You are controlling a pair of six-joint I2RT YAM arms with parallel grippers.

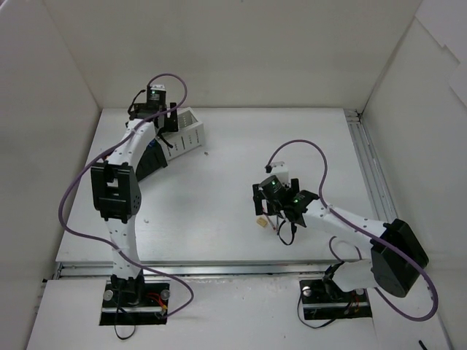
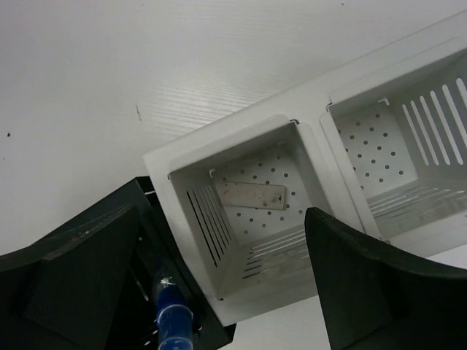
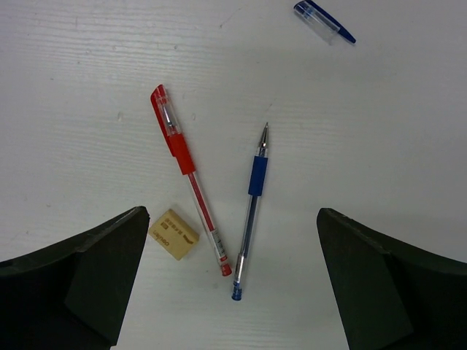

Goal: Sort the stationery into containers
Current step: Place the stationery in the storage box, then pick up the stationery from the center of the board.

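Lying flat: red pen (image 3: 186, 175), uncapped blue pen (image 3: 252, 204), tan eraser (image 3: 174, 234).

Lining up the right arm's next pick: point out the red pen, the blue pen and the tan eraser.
red pen (image 3: 191, 182): right wrist view, on its clear mid-barrel.
blue pen (image 3: 257, 176): right wrist view, on its blue grip.
tan eraser (image 3: 174, 234): right wrist view, on its top face.
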